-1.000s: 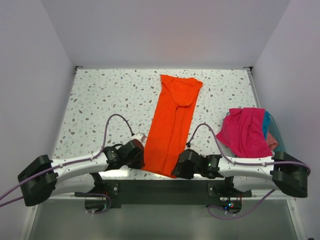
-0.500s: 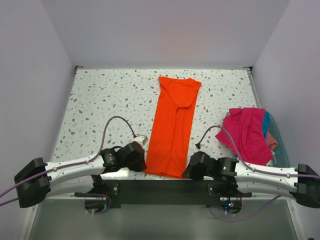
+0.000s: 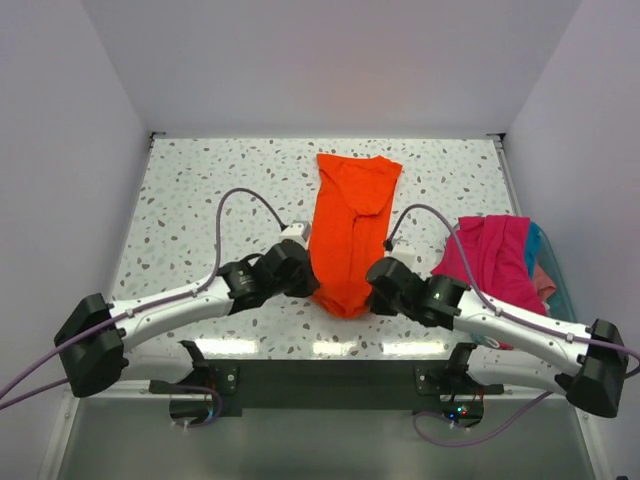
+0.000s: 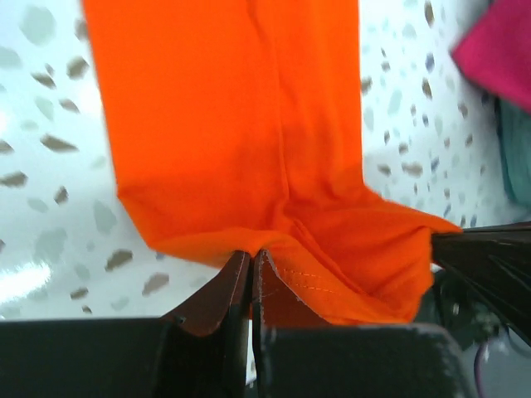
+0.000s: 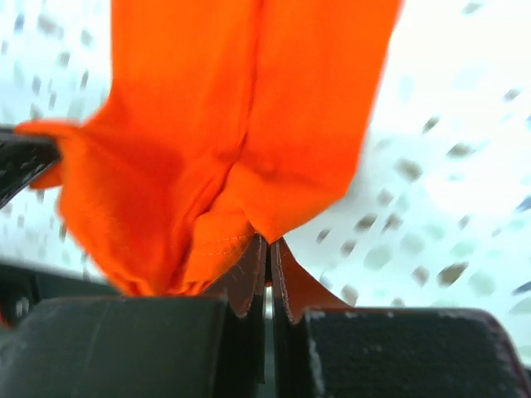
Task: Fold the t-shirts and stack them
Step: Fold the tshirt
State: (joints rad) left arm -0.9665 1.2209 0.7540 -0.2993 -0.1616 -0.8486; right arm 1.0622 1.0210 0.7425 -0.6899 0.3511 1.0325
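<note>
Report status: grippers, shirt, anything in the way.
Left gripper, right gripper both shut on orange t-shirt, near hem. Far end flat on table. Right side: magenta t-shirt heaped over teal bin, apart from it.

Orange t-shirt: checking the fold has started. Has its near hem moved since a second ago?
Yes: the orange t-shirt hem moved from the near table edge toward the back wall.
</note>
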